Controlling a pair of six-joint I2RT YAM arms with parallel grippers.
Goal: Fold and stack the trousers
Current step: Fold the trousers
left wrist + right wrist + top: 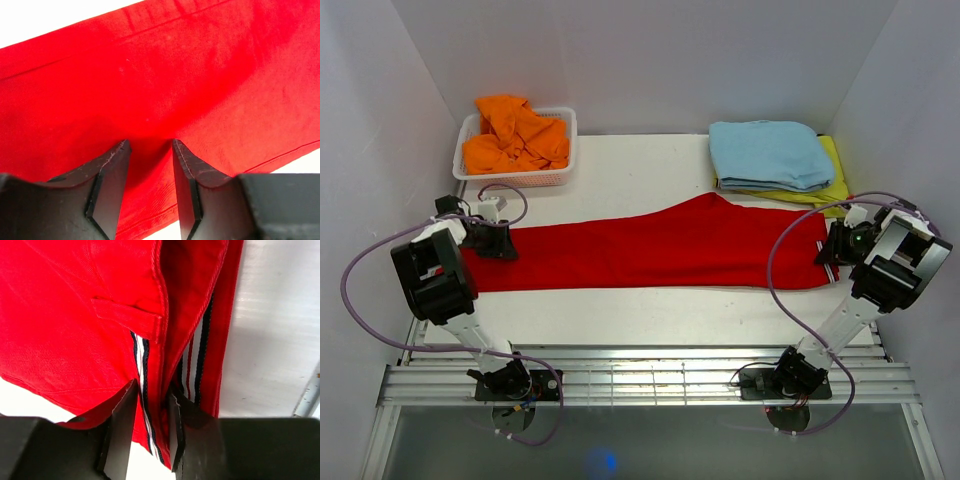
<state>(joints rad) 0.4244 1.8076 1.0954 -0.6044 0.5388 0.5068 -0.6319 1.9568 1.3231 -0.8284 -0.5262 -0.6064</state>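
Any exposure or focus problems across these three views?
Top external: even light, sharp, only soft shadows around the trousers. Left wrist: table blown out to pure white, red so saturated that folds look faint. Right wrist: right end effector nearly black, little surface detail; stripes sharp.

Basket (510, 178) back-left, folded pile (765, 152) back-right, open between

So the white table (620, 165) is pretty much spanned by the red trousers (650, 250), which are laid flat from the left gripper (505, 243) at one end to the right gripper (828, 252) at the other. A white basket (510, 180) is parked just beyond the left gripper, and a folded yellow garment (837, 175) is laid just beyond the right one.
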